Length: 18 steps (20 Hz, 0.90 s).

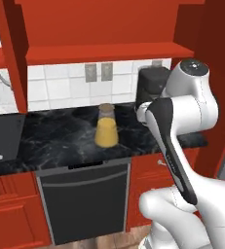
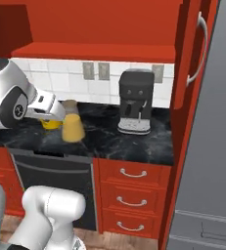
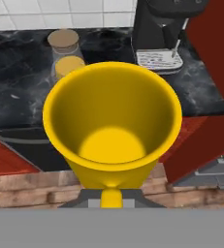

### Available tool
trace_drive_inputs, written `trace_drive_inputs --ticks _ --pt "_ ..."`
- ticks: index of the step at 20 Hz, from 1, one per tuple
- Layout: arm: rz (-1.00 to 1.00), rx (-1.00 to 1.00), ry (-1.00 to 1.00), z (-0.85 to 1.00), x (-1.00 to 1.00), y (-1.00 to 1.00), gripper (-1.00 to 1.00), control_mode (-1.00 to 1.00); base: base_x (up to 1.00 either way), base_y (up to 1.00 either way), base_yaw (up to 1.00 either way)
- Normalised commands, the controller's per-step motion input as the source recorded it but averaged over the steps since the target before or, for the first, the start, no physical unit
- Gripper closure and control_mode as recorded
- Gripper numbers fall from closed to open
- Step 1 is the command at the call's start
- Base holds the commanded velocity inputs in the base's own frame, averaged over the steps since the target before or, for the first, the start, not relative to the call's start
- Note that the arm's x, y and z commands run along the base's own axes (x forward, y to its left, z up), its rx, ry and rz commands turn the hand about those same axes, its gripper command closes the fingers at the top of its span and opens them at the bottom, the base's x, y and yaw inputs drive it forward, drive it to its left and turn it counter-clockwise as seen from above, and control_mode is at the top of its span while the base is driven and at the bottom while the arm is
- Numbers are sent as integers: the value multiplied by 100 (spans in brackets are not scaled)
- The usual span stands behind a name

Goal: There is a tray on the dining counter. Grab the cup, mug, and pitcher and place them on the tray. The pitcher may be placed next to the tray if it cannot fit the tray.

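A yellow mug (image 3: 112, 131) sits right before the hand camera, its open mouth facing it and its handle at the bottom, with my gripper (image 3: 111, 197) shut on that handle. From the right base the mug (image 2: 50, 123) shows as a yellow patch under the hand, above the worktop's front. The pitcher (image 1: 106, 127) of orange-yellow juice stands upright on the black worktop, with a tan lid; it appears beside the hand (image 2: 72, 124) and behind the mug (image 3: 65, 53). The tray, dining counter and cup are out of view.
A black coffee machine (image 2: 134, 100) stands on the worktop (image 1: 60, 136) right of the pitcher. A dishwasher (image 1: 84, 204) is below, a sink (image 1: 2, 141) at the left, red drawers (image 2: 131, 195) and a grey fridge (image 2: 212, 146) at the right. Red cabinets hang overhead.
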Motion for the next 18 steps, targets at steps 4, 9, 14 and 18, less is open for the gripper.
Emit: trace_drive_inputs --ticks 4,9,14,18 --pt "0 0 0 0 0 0 100 100 -88 36 43" --pt "0 0 0 0 0 0 100 100 -55 46 74" --pt "0 0 0 0 0 0 100 100 -45 48 79" --pt "0 0 0 0 0 0 100 100 -31 51 80"
